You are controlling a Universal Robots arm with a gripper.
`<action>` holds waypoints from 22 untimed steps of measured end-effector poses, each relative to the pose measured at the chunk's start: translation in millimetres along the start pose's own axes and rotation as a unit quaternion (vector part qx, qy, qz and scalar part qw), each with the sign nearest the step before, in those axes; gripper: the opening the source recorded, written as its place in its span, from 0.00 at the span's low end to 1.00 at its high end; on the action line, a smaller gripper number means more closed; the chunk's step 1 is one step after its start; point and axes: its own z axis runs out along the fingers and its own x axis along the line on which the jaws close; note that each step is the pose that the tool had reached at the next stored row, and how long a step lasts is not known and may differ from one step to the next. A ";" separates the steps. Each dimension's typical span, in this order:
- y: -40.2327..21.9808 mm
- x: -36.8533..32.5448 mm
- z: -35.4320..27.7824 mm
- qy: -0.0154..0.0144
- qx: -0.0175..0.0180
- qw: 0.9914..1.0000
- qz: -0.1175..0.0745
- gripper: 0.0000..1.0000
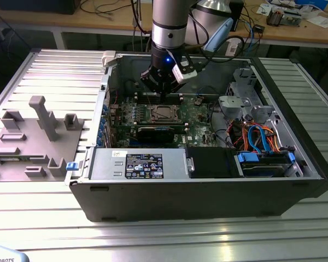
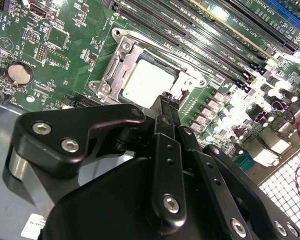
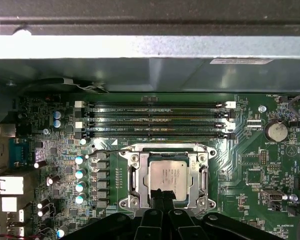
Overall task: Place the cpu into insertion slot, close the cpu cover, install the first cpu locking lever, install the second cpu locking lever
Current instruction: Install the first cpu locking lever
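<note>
A: The claw (image 3: 162, 194) hangs low over the green circuit board (image 3: 250, 165) inside the open computer case (image 1: 295, 180), its fingertips (image 2: 168, 99) pressed together with nothing between them, above the socket.

B: And the chip?

A: The cpu (image 3: 166, 175) lies flat in the insertion slot (image 3: 165, 178), dull silver top showing. The cpu cover (image 3: 134, 176) looks folded down around it, its window framing the chip. In the second wrist view the tips sit at the cover's edge, by a small metal tab (image 2: 183, 93).

B: Is it locked down?

A: I can't tell. A thin wire lever (image 3: 107, 152) runs beside the socket, but whether it is hooked is unclear.

B: What might go wrong?

A: My guess: if the tips press off-centre they could slip off the tab onto the chip or scrape nearby components. A lever let go half-latched could spring back.

B: Any writing?

A: The chip carries fine print and the board small white markings; the power supply (image 1: 139, 165) has a label. I won't read them off.
</note>
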 end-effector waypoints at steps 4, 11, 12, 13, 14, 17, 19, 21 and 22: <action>0.0 0.0 -1.0 0.000 0.000 1.000 0.000 0.11; 0.2 4.0 -17.0 0.000 0.001 1.000 0.000 0.11; 0.2 5.1 -17.0 0.000 0.001 1.000 0.000 0.11; 0.2 5.8 -17.0 0.000 0.001 1.000 0.000 0.11; 0.2 7.1 -17.0 0.000 0.001 1.000 0.000 0.11; 0.3 11.1 -17.0 0.000 0.001 1.000 0.000 0.11; 0.3 13.1 -17.0 0.000 0.001 1.000 0.000 0.11; 0.3 15.3 -17.0 0.000 0.001 1.000 0.000 0.11; 0.4 17.0 -16.9 0.000 0.001 1.000 0.000 0.11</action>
